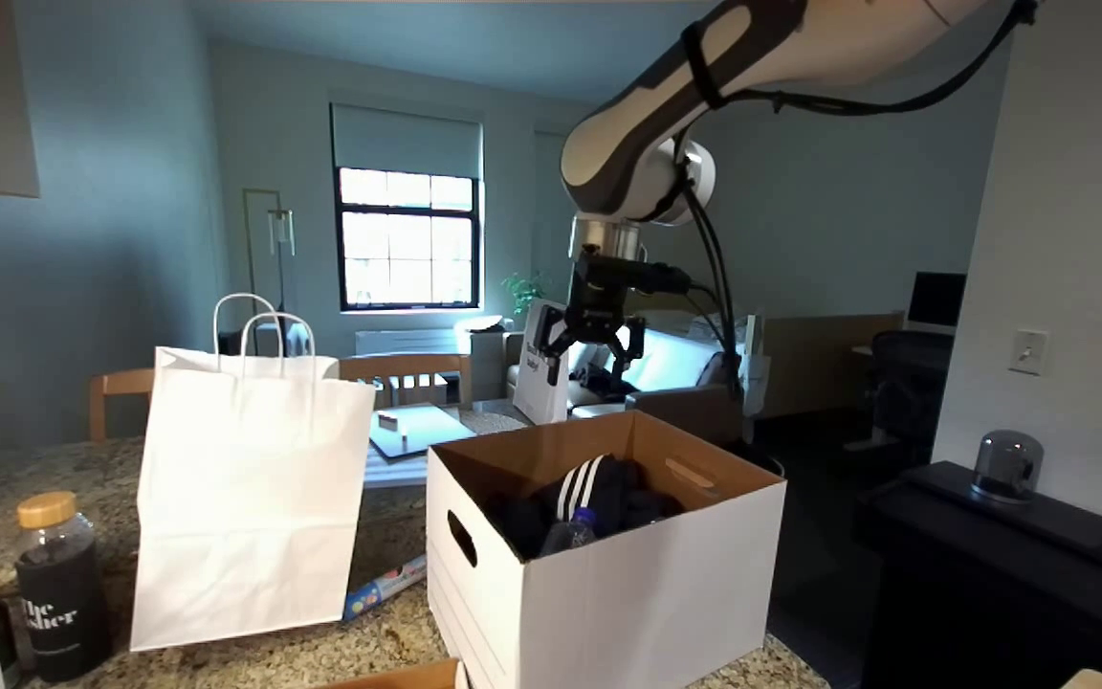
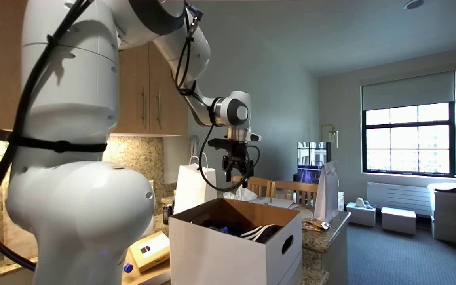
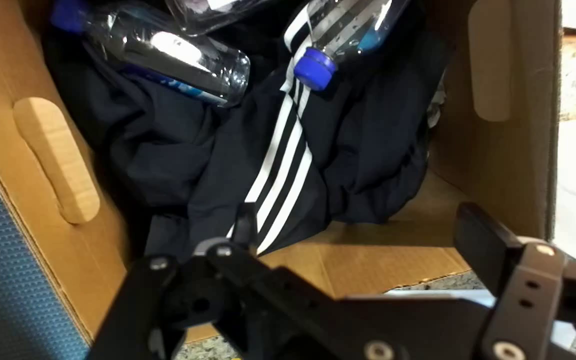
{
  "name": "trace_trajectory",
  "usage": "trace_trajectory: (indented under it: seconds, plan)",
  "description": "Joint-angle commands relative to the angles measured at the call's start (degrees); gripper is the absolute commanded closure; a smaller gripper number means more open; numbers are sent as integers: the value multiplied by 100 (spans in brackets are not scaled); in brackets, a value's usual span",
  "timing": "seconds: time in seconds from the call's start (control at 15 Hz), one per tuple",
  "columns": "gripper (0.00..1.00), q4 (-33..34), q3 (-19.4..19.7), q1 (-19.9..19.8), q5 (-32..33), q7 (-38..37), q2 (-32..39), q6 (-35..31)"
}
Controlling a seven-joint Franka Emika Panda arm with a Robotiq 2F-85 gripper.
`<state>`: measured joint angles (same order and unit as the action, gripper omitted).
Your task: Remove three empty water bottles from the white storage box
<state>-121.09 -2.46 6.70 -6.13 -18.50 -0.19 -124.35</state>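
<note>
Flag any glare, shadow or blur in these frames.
Both exterior views: the window panes are washed out to near white, while the dark clothing inside the white storage box loses detail in shade; wrist view: a bright glare patch on the blue-capped bottle at upper left, and the pincer looks slightly soft.

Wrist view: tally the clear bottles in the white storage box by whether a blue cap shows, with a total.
Clear bottles with a blue cap showing: 2
Clear bottle with no cap in view, cut off by the picture's top edge: 1
Total in the white storage box: 3
</note>
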Motion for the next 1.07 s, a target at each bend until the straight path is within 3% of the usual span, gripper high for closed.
trace_trajectory:
  seconds: [0.0,0.27,0.73,1.0]
  plan:
    - [0,-166,-76,-89,-2,-40,-101,-96]
    - [0,-313,-89,-86,-4,-101,-223,-164]
    - [0,529,-184,28,791,278,939,1308]
    - [0,367,-318,138,1076,927,1232,1355]
